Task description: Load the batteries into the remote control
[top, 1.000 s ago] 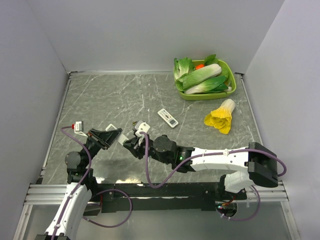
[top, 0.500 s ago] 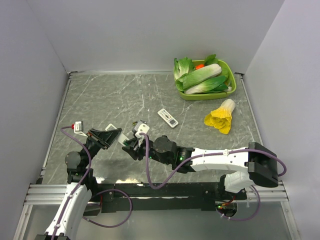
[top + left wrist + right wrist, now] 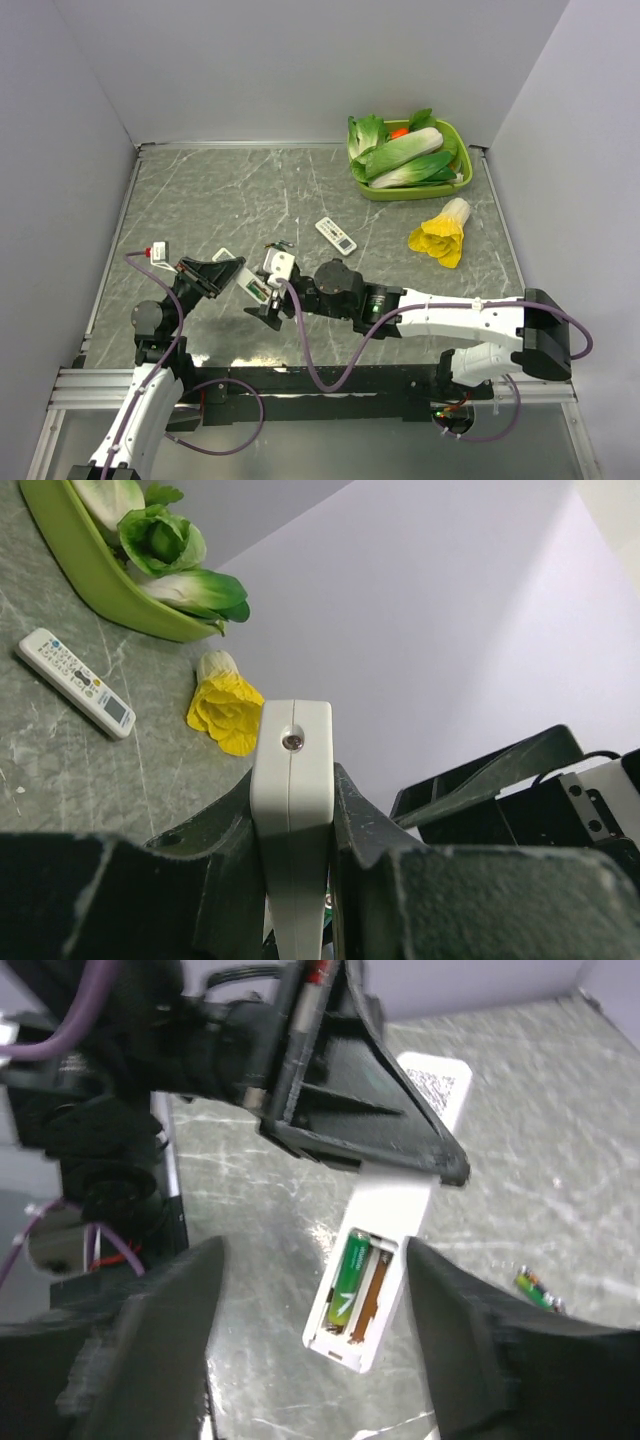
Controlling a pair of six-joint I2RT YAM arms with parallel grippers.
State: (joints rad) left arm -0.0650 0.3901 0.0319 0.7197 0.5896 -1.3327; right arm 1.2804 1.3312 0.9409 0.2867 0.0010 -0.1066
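The left gripper (image 3: 291,825) is clenched on the slim white remote control (image 3: 291,765), whose end with a small round lens pokes up between its black fingers (image 3: 225,850) in the left wrist view. From above, the remote control (image 3: 252,287) juts out of the left gripper (image 3: 232,274) toward the right arm, raised off the marbled grey table (image 3: 200,190). In the right wrist view its rear compartment faces the camera with the cover off. One green battery (image 3: 345,1280) sits in the left slot, while the slot beside it shows only a coppery strip. The right gripper (image 3: 312,1252) points nearly level at that compartment, its blurred fingers (image 3: 160,1345) spread wide to either side of the remote control and grasping nothing. A second battery (image 3: 532,1287) lies on the table to the right of the remote control, clear of both grippers. Beyond the remote control, toward the back of the table, lies a wider white remote with coloured buttons (image 3: 336,236). Farther off in the same direction lies a yellow leafy cabbage (image 3: 442,235). Past it, in the far right corner, is a green tray (image 3: 462,180) of bok choy (image 3: 403,152).
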